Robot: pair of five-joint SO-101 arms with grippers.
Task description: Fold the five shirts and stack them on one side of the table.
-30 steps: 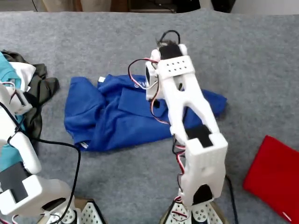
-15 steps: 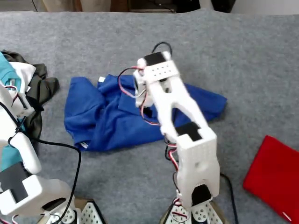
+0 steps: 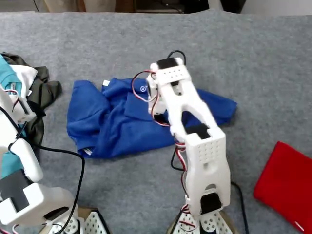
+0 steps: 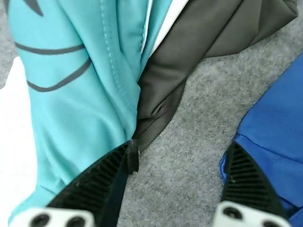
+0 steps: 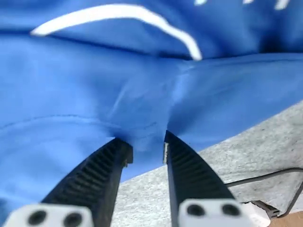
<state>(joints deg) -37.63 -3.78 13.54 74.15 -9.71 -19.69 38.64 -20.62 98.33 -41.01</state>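
At table centre: blue shirt point(image 3: 112, 122) seen crumpled on grey table point(image 3: 253, 53). Pucker of its fabric lies below part-open jaws of right gripper point(image 5: 141, 144). Left gripper point(image 4: 182, 156) is held wide apart, empty, over bare table between teal shirt point(image 4: 71, 94), dark shirt point(image 4: 189, 52) and blue hem. Recommended: pucker to be pinched and lifted slowly, fabric drawn flat before folding; opposite edge best pinned by left gripper.

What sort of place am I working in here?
Likely a robot test bench: a grey felt table, white desktop arms at its edge, a blue shirt and red shirt laid out.
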